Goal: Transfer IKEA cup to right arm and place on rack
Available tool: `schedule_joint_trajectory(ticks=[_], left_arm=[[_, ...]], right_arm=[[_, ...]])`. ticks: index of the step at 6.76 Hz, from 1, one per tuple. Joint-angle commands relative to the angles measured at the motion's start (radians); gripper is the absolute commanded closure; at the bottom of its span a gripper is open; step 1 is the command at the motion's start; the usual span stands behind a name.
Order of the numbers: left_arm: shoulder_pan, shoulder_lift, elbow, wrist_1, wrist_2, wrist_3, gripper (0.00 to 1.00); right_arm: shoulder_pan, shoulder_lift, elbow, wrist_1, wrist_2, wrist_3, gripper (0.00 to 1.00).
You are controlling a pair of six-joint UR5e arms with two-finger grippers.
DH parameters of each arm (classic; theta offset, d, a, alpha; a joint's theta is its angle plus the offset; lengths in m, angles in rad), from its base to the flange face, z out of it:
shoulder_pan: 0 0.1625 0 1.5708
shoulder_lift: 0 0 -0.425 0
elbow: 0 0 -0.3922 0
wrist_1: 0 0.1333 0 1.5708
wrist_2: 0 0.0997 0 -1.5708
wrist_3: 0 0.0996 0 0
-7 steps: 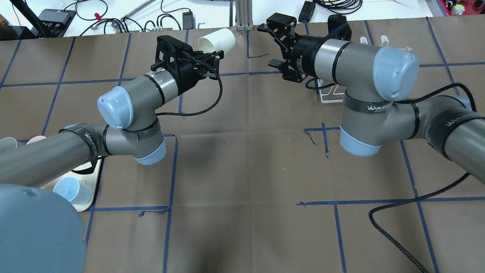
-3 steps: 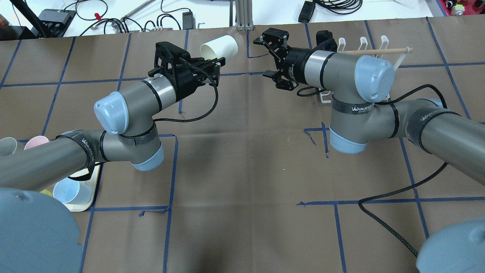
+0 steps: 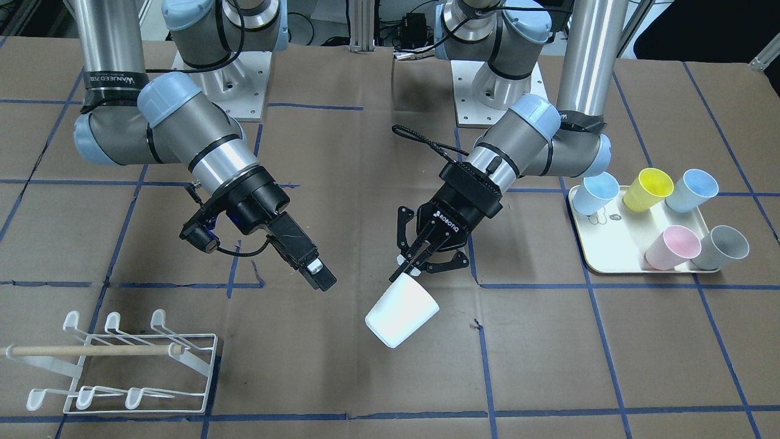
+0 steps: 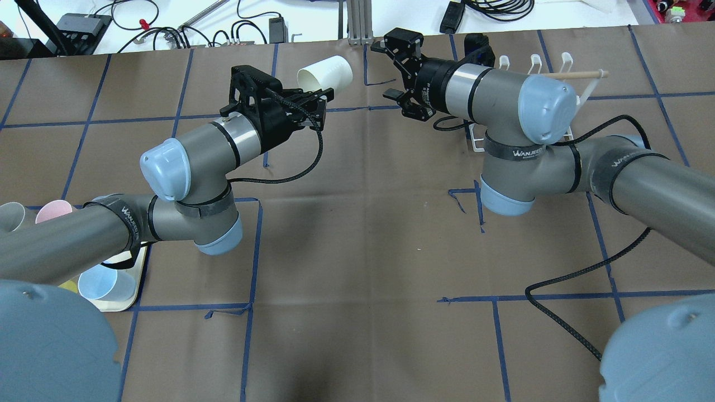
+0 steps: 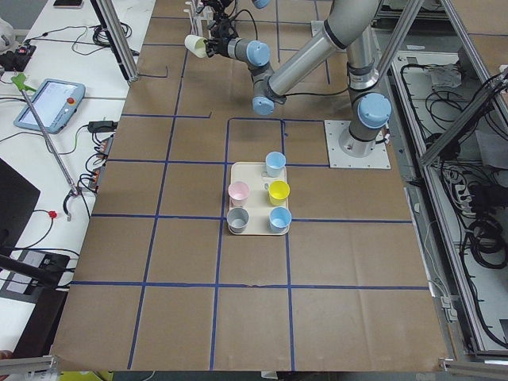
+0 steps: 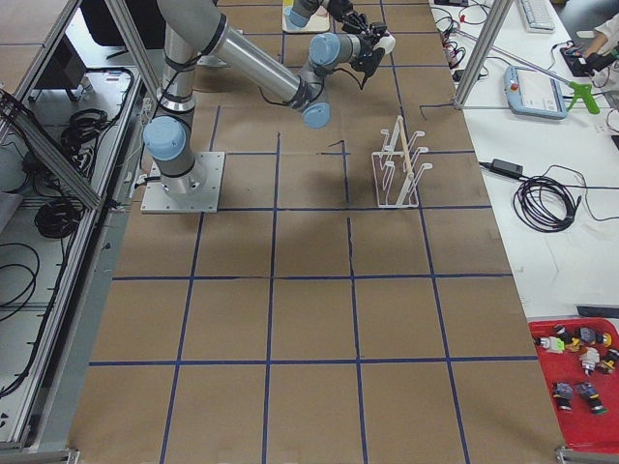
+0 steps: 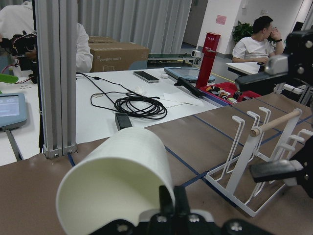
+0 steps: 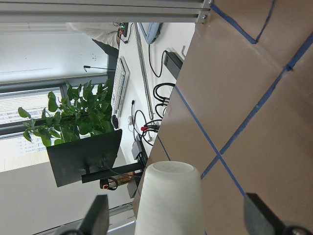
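The white IKEA cup (image 4: 325,71) hangs on its side above the table's far middle. My left gripper (image 4: 325,97) is shut on its rim, pinching the wall (image 7: 122,181). From the front the cup (image 3: 402,312) points down and away from the left gripper (image 3: 411,272). My right gripper (image 4: 383,71), on the right arm (image 4: 491,97), is open and faces the cup's base a short gap away. Its fingers (image 8: 100,215) are still short of the cup (image 8: 171,196). The white wire rack (image 3: 122,360) with its wooden dowel stands behind the right arm (image 4: 558,70).
A cream tray (image 3: 609,253) holding several coloured cups sits on the robot's left side, also shown as the tray (image 5: 238,226). A thick black cable (image 4: 581,279) trails over the table at the right. People sit at desks beyond the table's far edge.
The right arm has swung left and farther out, bringing its open gripper closer to the cup's base and uncovering the rack. The left arm has shifted the cup slightly right.
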Motion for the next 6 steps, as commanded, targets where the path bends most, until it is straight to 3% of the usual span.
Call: schedule_joint_trajectory(ticks=[1,2,6], left_arm=[[-0.006,0.001,-0.003,0.000,-0.002,-0.006,0.99],[-0.032,0.002,-0.001,0.002,0.003,-0.016,0.99],[-0.038,0.002,0.000,0.002,0.009,-0.022,0.99]], right_arm=[[0.031,0.075,-0.021,-0.155,-0.022,0.219,0.07],[0.051,0.110,-0.049,-0.161,-0.073,0.230,0.06],[0.078,0.172,-0.085,-0.178,-0.100,0.234,0.05]])
